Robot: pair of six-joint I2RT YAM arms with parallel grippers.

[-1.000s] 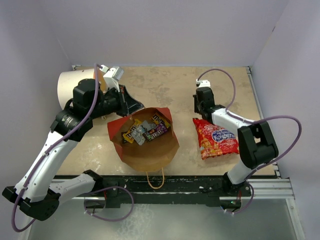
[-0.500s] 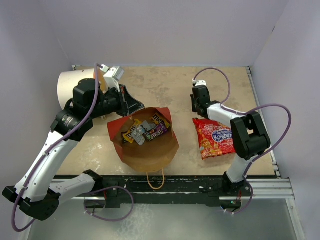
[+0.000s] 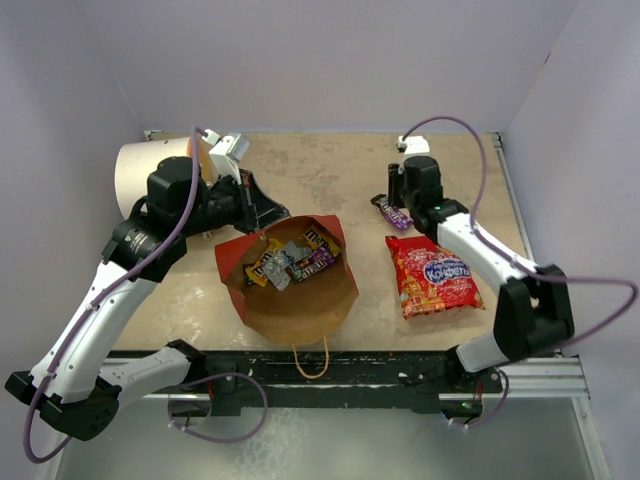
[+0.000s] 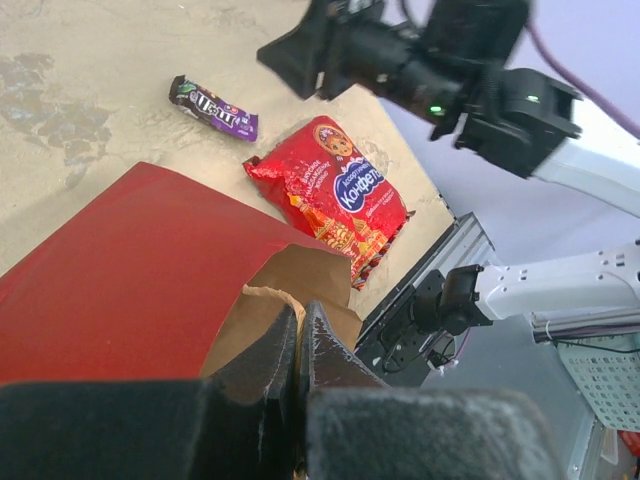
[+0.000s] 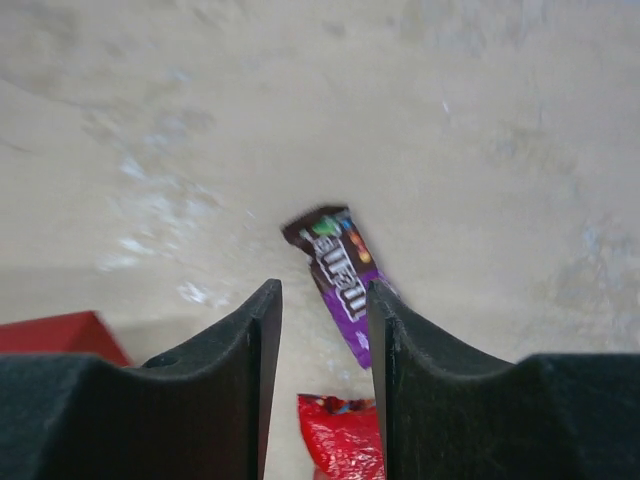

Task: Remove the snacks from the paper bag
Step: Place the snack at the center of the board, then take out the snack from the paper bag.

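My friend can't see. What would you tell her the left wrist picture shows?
The left gripper pinches the cord handle of a red paper bag. Beyond, on the table, lie a big red snack packet and a small purple candy packet.

Soft, fairly bright light falls evenly from overhead, and the bench [image 3: 330, 170] carries only faint shadows close under the arms. In the left wrist view the claw [image 4: 301, 326] is a dark blur at 6 o'clock. The right wrist view is soft throughout, its fingers [image 5: 232, 385] unfocused, with a pale sheen toward 9 o'clock.
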